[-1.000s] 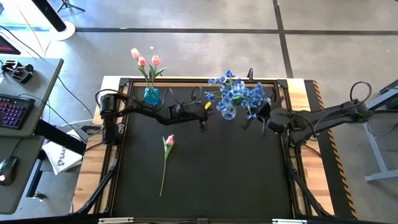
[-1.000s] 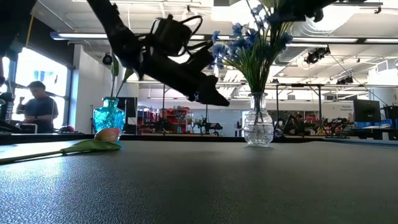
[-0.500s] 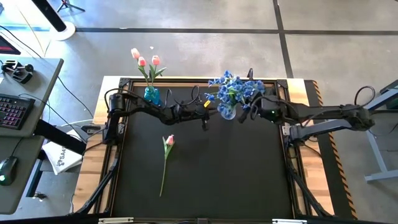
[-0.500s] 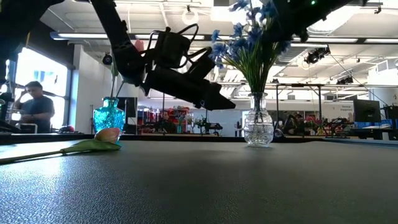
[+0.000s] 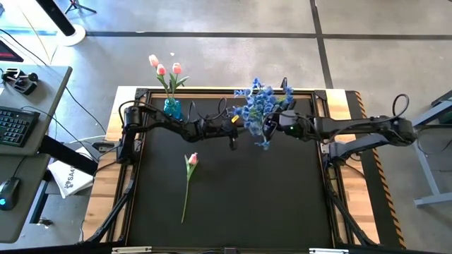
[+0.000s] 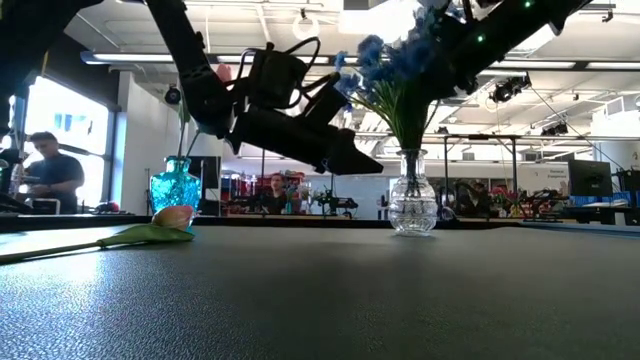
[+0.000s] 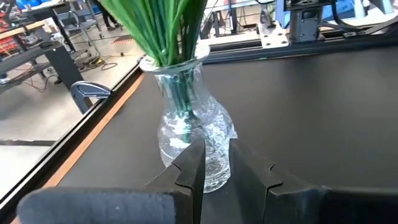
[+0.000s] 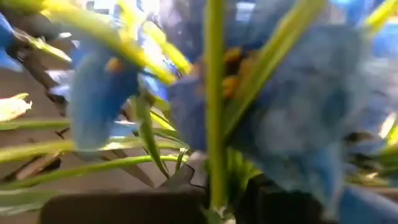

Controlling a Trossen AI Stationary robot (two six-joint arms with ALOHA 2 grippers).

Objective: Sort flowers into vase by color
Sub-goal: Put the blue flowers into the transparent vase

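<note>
1. The blue blossoms are being kept in the clear vase, at the far edge of the tabletop.
2. The right end effector is being pressed among those stems (its grip cannot be told).
3. The left end effector, nearly closed and empty, is being held just beside the clear vase.
4. A pink tulip is lying well apart from that vase; others are standing in the teal vase.

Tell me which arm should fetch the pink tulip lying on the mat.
Left. The left gripper hangs empty, nearer the pink tulip; the right gripper is deep in the blue flowers at the clear vase.
</note>
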